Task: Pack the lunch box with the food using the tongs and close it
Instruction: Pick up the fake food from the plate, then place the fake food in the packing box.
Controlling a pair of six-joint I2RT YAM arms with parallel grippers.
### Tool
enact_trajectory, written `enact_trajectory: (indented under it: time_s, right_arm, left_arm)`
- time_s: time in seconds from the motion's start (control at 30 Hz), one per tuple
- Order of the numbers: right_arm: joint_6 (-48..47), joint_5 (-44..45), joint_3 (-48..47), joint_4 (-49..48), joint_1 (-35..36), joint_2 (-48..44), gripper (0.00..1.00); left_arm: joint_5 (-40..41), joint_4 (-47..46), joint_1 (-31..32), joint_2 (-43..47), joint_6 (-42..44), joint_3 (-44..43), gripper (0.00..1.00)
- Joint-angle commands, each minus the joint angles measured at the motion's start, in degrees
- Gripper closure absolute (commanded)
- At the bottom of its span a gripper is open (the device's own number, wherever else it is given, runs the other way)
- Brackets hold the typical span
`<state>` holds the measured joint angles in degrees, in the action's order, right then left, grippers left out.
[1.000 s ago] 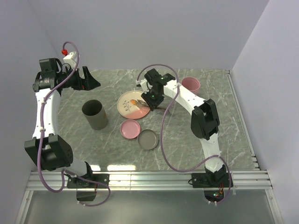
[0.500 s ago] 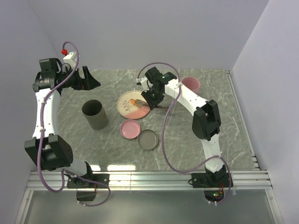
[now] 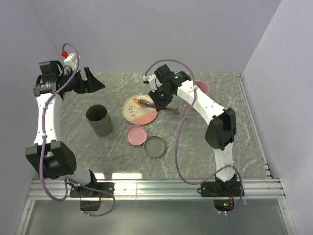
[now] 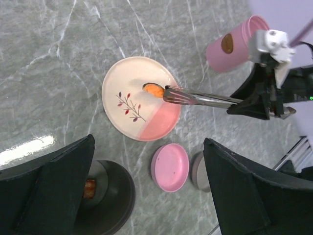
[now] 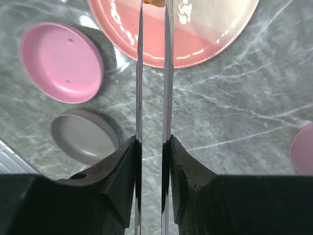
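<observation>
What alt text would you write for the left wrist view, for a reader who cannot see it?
Silver tongs, held by the right gripper, pinch an orange food piece over a pink-and-cream plate on a grey marble table. Nearby are a pink lid and a grey container.

The right gripper (image 5: 152, 144) is lifting nearly straight up, carrying the tongs (image 4: 200, 98) and the pinched orange chunk (image 4: 154, 90) up off the plate, elbow swinging right

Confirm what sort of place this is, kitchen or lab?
Probably a lab robot cell, not a kitchen: plain walls box in a marble-look table; left arm and right arm are bolted to a metal rail.
</observation>
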<state>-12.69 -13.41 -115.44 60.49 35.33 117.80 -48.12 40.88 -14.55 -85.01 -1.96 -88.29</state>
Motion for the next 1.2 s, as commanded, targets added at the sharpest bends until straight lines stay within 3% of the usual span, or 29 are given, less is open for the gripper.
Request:
enact_trajectory:
  time_s: [0.0,0.63,1.17]
  right_arm:
    - [0.7,-2.4,-4.1,0.8,0.0,-6.6,0.69]
    - [2.1,-1.4,-12.7,-2.1,13.2,-7.9,0.69]
    - [4.8,-1.4,-20.0,-4.9,18.1,0.2,0.69]
  left_arm:
    - [-4.3,-3.9,-2.4,-0.1,-5.1,-1.6,0.01]
    - [-5.5,-7.0,-8.2,0.0,-9.6,-0.2,0.0]
    - [-6.4,-8.2,-10.3,0.0,-10.4,-0.9,0.01]
